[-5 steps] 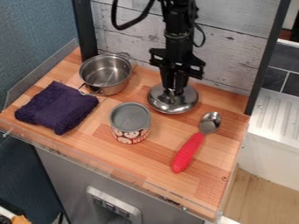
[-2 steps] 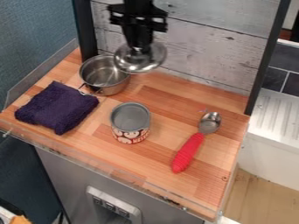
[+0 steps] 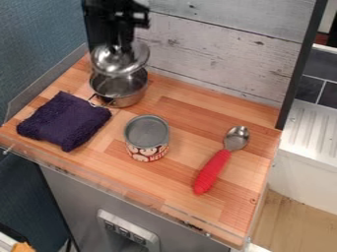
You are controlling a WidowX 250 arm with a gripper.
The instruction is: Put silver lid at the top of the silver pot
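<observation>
Lid [image 3: 121, 65] of shiny silver metal hangs from the black gripper [image 3: 118, 50] above the rear side of the silver pot [image 3: 125, 100], near the back left of a wooden counter [image 3: 197, 110]. The claw is clamped on the lid at its top centre, where a knob probably sits, though the dark fingers hide the exact grip. The piece looks thin and stiff, likely light to modest in weight and hard to dent in a gentle set-down, but its smooth, rounded face would slip easily if pinched off-centre. The middle of the top is the place to take hold, since it lets the disc hang balanced and leaves the edge free to meet the pot's rim; a grip at the side could let it swivel. A second ago, the lid lay on the wood to the right of the pot, behind the open can [image 3: 147, 138]; next it was in the air beside the pot's right rim, and now it has travelled farther left with the arm, overlapping the pot's far edge in this view. The pot, the can, the folded purple cloth [image 3: 64, 120] and the red-handled spoon [image 3: 212, 171] have kept their places.
</observation>
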